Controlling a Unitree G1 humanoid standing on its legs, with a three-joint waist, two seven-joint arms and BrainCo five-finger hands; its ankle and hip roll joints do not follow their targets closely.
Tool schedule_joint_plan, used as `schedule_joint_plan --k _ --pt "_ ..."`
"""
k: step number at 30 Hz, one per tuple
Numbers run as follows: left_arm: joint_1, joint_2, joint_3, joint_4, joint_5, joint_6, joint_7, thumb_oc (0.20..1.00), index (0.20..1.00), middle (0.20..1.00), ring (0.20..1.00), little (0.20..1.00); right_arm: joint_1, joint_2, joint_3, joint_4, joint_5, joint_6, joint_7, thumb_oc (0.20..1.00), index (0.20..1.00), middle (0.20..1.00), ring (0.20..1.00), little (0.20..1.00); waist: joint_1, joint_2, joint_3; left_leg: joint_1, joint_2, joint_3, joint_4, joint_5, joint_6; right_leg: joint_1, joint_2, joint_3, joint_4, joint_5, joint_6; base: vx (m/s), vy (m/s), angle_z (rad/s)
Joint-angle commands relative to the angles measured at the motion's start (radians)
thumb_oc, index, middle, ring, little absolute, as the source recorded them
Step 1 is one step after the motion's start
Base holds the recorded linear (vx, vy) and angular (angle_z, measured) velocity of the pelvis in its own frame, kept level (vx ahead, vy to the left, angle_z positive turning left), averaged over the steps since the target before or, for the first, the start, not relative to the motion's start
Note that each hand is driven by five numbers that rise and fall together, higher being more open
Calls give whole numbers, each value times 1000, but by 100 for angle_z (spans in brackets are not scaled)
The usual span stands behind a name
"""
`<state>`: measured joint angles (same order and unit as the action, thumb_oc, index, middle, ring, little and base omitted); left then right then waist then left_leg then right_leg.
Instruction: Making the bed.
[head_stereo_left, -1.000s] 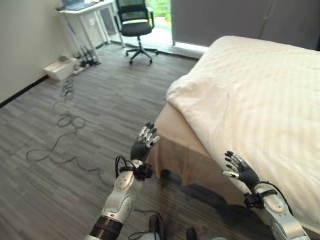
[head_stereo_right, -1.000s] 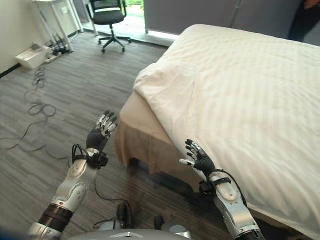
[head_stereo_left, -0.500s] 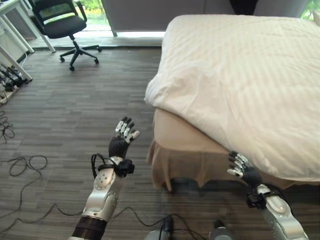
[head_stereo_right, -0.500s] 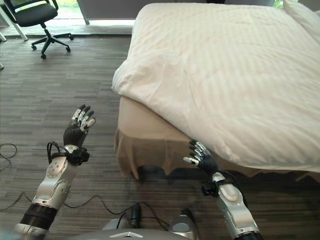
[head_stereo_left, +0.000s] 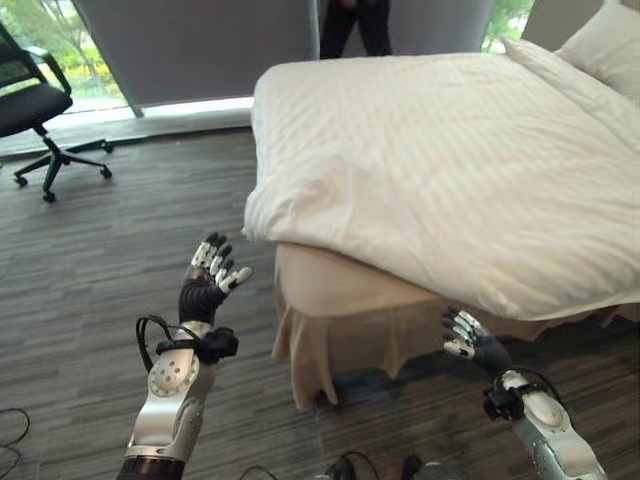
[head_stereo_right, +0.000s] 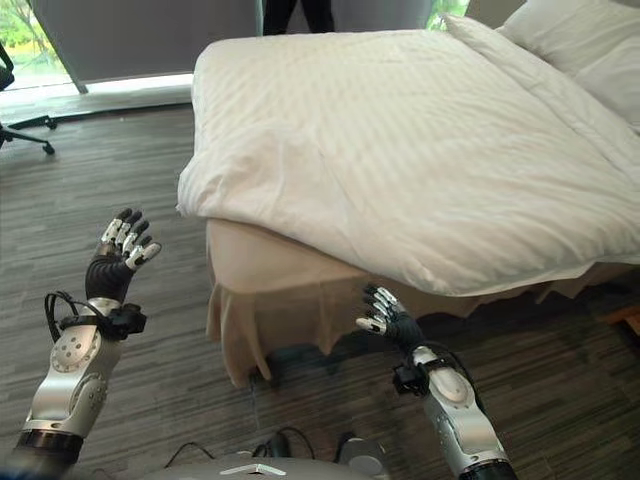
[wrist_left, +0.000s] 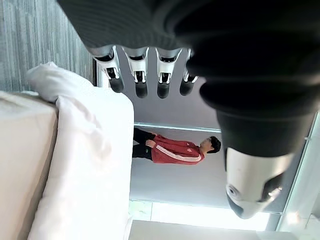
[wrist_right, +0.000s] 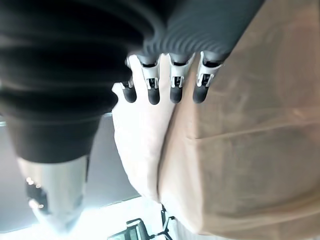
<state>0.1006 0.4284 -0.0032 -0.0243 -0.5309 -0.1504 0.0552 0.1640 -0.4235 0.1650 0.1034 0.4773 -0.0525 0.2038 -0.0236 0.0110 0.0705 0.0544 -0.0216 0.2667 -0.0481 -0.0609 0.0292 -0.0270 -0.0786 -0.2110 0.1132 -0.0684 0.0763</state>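
- Grey wood-look floor (head_stereo_left: 90, 260) runs under the whole scene, from the near edge out to the far wall
- Left robot hand (head_stereo_left: 207, 283) is raised over the floor, well apart from the bed, its fingers straight and spread, holding nothing
- Right robot hand (head_stereo_right: 386, 315) hangs low, just in front of the tan bed skirt (head_stereo_right: 300, 300) and below the overhanging edge of the duvet; its fingers are straight and apart, and they grip nothing
- Bed (head_stereo_left: 340, 300) stands to the right of the left robot hand, its near corner pointing toward the camera, with the tan skirt and mattress side bare below the cover
- White duvet (head_stereo_left: 440, 170) lies spread over the top of the bed, its near corner bunched and hanging a little over the edge
- White pillows (head_stereo_right: 590, 40) sit at the far right end of the bed
- Black office chair (head_stereo_left: 30, 110) stands on the floor at far left
- Person (wrist_left: 172, 149) in a red top stands beyond the bed by the grey wall
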Motion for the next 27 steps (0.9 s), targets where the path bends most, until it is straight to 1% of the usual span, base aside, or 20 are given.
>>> schedule_joint_plan --k 1,2,3,5,8,10,13,14,15,16,17,18,19,20,21,22,23,25,26,27 --pt "-50 13 2 2 -21 -35 -27 1000 1000 1000 1000 1000 -32 -29 -6 -33 34 -41 3 1000 1000 1000 1000 1000 -8 -31 -11 2 77 -152 -7 92 -56 79 7 41 -129 48 11 10 -87 -2" --pt "-175 110 30 99 82 -53 29 1000 1000 1000 1000 1000 72 14 -19 5 185 -28 62 1000 1000 1000 1000 1000 -109 15 67 -29 133 -226 -12 121 -73 -190 2 182 106 80 41 41 -33 8" --pt "-173 103 25 122 78 -58 23 1000 1000 1000 1000 1000 67 9 -18 3 173 -27 70 1000 1000 1000 1000 1000 -112 4 62 -24 119 -236 -13 125 -70 -153 31 247 61 84 43 101 -28 20" --pt "-163 98 36 124 74 -55 22 1000 1000 1000 1000 1000 55 -9 -26 -8 144 -36 73 1000 1000 1000 1000 1000 -82 -5 38 -9 106 -221 -31 121 -65 -96 -9 194 -8 99 39 172 10 29" --pt "-192 143 39 149 123 -38 21 1000 1000 1000 1000 1000 55 -22 -65 11 83 -50 36 1000 1000 1000 1000 1000 -92 0 15 14 102 -213 -39 110 -64 -45 -1 220 -58 97 40 148 15 -51" --pt "-256 185 45 170 128 -41 43 1000 1000 1000 1000 1000 56 -9 -73 11 93 -44 30 1000 1000 1000 1000 1000 -99 5 9 24 98 -206 -39 104 -64 -26 -12 209 -75 100 43 111 10 -22" --pt "-376 273 28 237 116 -43 61 1000 1000 1000 1000 1000 89 -8 -57 4 98 -21 71 1000 1000 1000 1000 1000 -115 13 0 31 94 -201 -39 94 -65 -15 -18 213 -88 99 47 93 11 -3" --pt "-452 363 12 284 144 -35 67 1000 1000 1000 1000 1000 111 -16 -43 6 107 -5 103 1000 1000 1000 1000 1000 -124 20 -2 31 93 -199 -39 90 -66 -16 -21 214 -89 99 49 72 18 1" --pt "-458 365 7 289 143 -37 67 1000 1000 1000 1000 1000 110 -14 -44 7 107 -5 103 1000 1000 1000 1000 1000 -123 18 -1 31 93 -199 -39 90 -66 -16 -21 214 -88 98 50 57 13 -1" --pt "-508 420 -14 323 155 -30 66 1000 1000 1000 1000 1000 121 -26 -35 6 105 1 120 1000 1000 1000 1000 1000 -129 24 0 29 93 -196 -39 89 -68 -19 -23 213 -87 98 52 20 5 -7" --pt "-573 475 -47 371 152 -27 59 1000 1000 1000 1000 1000 128 -35 -31 2 101 6 137 1000 1000 1000 1000 1000 -130 25 2 26 93 -194 -39 88 -69 -22 -25 214 -85 98 54 50 11 -7" --pt "-707 579 -116 486 178 -13 58 1000 1000 1000 1000 1000 139 -58 -21 2 95 12 150 1000 1000 1000 1000 1000 -145 36 2 20 93 -191 -39 88 -73 -27 -28 214 -91 101 57 41 9 -9" --pt "-723 580 -131 495 176 -16 58 1000 1000 1000 1000 1000 139 -54 -25 2 95 12 150 1000 1000 1000 1000 1000 -141 33 3 19 93 -192 -39 88 -73 -27 -29 213 -91 101 57 37 8 0" --pt "-879 661 -228 626 219 -9 63 1000 1000 1000 1000 1000 144 -65 -18 8 112 13 156 1000 1000 1000 1000 1000 -156 45 11 9 95 -186 -39 92 -77 -36 -32 214 -98 108 61 0 0 0" --pt "-902 661 -249 637 216 -12 62 1000 1000 1000 1000 1000 144 -57 -22 9 112 13 156 1000 1000 1000 1000 1000 -150 40 12 8 95 -187 -39 92 -77 -36 -32 213 -98 109 61 0 0 0" --pt "-1004 704 -327 718 277 0 59 1000 1000 1000 1000 1000 143 -64 -16 14 123 12 155 1000 1000 1000 1000 1000 -159 45 19 -4 97 -182 -39 96 -81 -46 -35 212 -103 113 64 -98 6 -6" --pt "-1198 745 -483 839 407 10 88 1000 1000 1000 1000 1000 134 -73 -9 19 142 4 158 1000 1000 1000 1000 1000 -169 49 38 -37 100 -175 -39 104 -86 -76 -37 215 -111 127 67 -133 2 -8" --pt "-1328 747 -604 956 526 31 99 1000 1000 1000 1000 1000 128 -84 8 27 158 -5 158 1000 1000 1000 1000 1000 -181 53 57 -70 105 -165 -39 113 -91 -110 -36 221 -123 143 70 -140 -3 -4" --pt "-1415 735 -683 1001 577 43 102 1000 1000 1000 1000 1000 121 -86 10 23 166 -9 154 1000 1000 1000 1000 1000 -184 48 70 -96 108 -161 -39 120 -94 -134 -36 223 -127 152 71 -153 -3 -4" --pt "-1470 726 -727 1042 618 51 105 1000 1000 1000 1000 1000 119 -93 13 18 179 -12 154 1000 1000 1000 1000 1000 -193 48 86 -118 110 -156 -39 127 -97 -156 -35 226 -132 162 71 -166 1 -7"
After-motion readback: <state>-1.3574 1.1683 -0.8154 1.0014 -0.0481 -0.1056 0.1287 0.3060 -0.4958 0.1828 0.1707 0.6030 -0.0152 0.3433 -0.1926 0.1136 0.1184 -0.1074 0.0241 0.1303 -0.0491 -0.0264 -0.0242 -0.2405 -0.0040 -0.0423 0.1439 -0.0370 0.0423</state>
